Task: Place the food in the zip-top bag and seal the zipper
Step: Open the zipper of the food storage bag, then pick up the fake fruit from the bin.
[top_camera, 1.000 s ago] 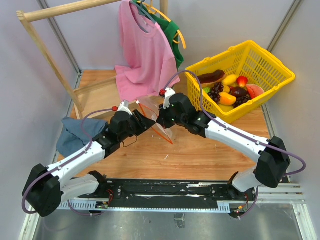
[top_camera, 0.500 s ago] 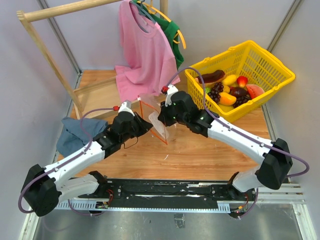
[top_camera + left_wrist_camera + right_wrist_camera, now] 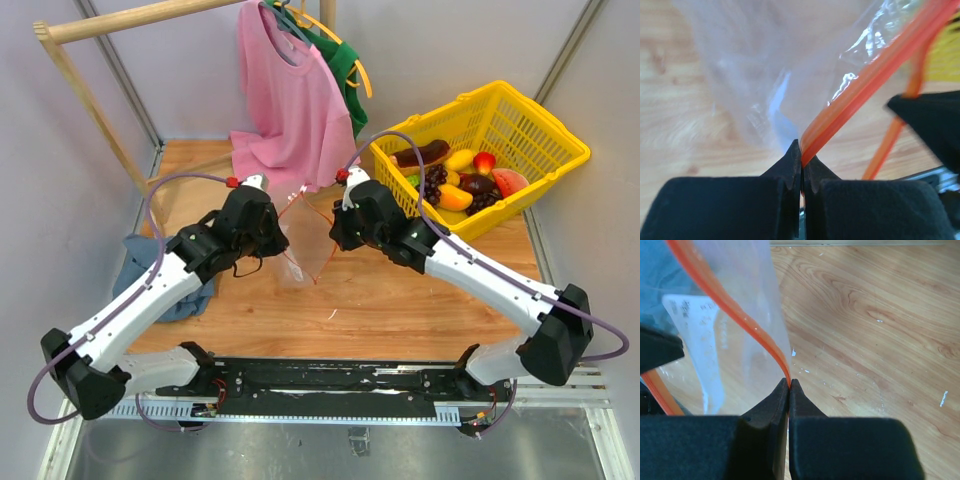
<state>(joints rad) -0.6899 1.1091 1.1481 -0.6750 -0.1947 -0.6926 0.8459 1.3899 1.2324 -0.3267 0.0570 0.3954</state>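
Note:
The clear zip-top bag (image 3: 305, 240) hangs in the air between my two grippers, above the wooden table. Its red-orange zipper (image 3: 298, 200) runs along the top, its two sides parted into an open mouth. My left gripper (image 3: 278, 222) is shut on one side of the zipper strip (image 3: 860, 82). My right gripper (image 3: 336, 222) is shut on the other side of the strip (image 3: 747, 320). The bag (image 3: 725, 315) looks empty. The food (image 3: 455, 182), with grapes, orange-yellow and dark red pieces and a watermelon slice, lies in the yellow basket (image 3: 540, 135) at the back right.
A pink shirt (image 3: 285, 100) and a green one (image 3: 340, 55) hang from a wooden rack (image 3: 75, 70) at the back. A blue cloth (image 3: 150, 265) lies at the table's left edge, partly under my left arm.
Both grippers have risen and moved apart sideways, lifting the bag higher and pulling its mouth open. The left arm has swung over the blue cloth.

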